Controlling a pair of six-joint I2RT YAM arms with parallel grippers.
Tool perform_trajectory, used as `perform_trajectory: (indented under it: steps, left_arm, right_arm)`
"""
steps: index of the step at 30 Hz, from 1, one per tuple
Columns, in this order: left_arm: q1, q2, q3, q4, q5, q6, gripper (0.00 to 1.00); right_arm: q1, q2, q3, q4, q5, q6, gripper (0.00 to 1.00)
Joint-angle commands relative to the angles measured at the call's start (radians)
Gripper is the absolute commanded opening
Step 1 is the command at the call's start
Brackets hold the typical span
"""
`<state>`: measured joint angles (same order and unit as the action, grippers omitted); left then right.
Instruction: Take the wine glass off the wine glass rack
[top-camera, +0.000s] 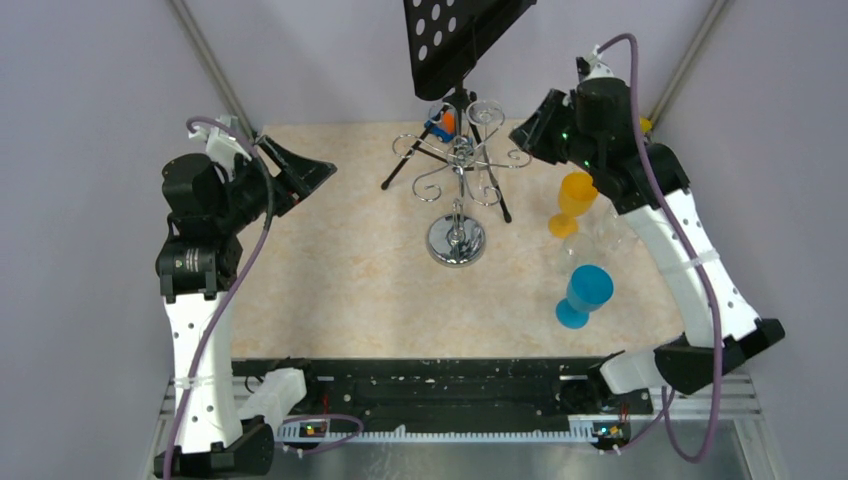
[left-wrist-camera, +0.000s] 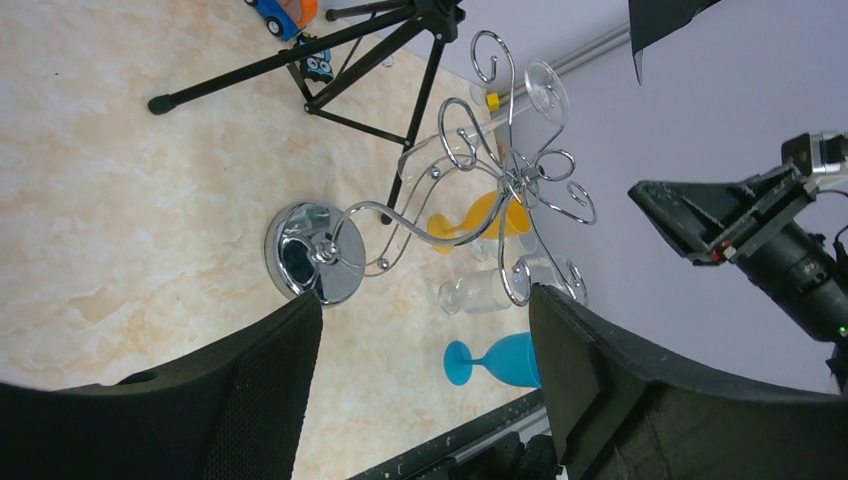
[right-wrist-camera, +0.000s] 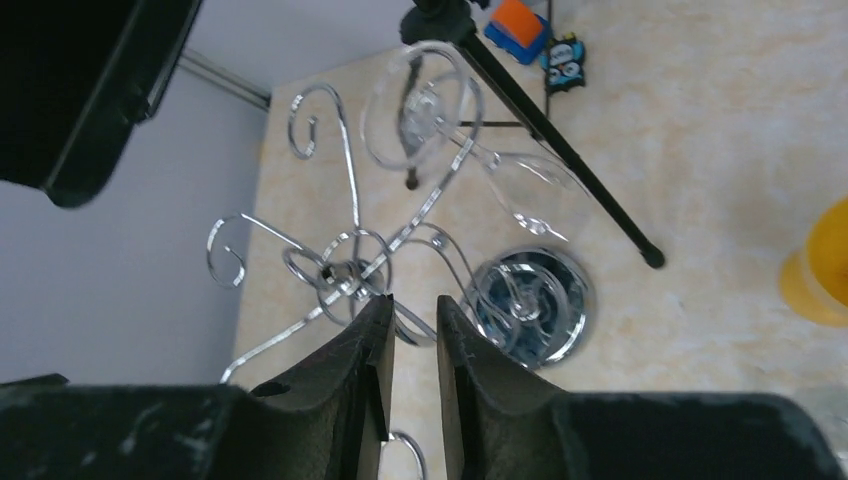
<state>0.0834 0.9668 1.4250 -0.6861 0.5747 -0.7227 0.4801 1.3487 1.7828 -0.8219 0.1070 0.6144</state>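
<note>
Marbled beige table lay between grey walls. At the left, one left hand hovered, fingers spread wide, empty. In the centre, one wine glass rack stood on its mirrored base before one black tripod; a single clear wine glass hung upside down from a far arm. One right hand hovered by the rack's top, fingers nearly together, gripping nothing. One orange goblet and one blue goblet stood further right.
</note>
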Motion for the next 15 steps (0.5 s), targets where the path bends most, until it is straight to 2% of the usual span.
perform_trajectory:
  steps: [1,4,8,15]
  left_arm:
    - [-0.001,-0.003,0.01,0.028,-0.019,0.028,0.79]
    - [-0.001,-0.008,-0.003,0.036,-0.019,0.027,0.79]
    - [-0.001,-0.008,-0.017,0.038,-0.021,0.032,0.79]
    - [-0.001,0.0,-0.017,0.025,-0.03,0.058,0.79]
  right_arm:
    - [-0.01,0.119,0.098,0.142,-0.066,0.15,0.21]
    - [-0.01,0.184,0.129,0.157,-0.05,0.227,0.2]
    - [-0.01,0.203,0.09,0.23,-0.031,0.312,0.23]
    - [-0.011,0.219,0.071,0.248,0.049,0.403,0.26]
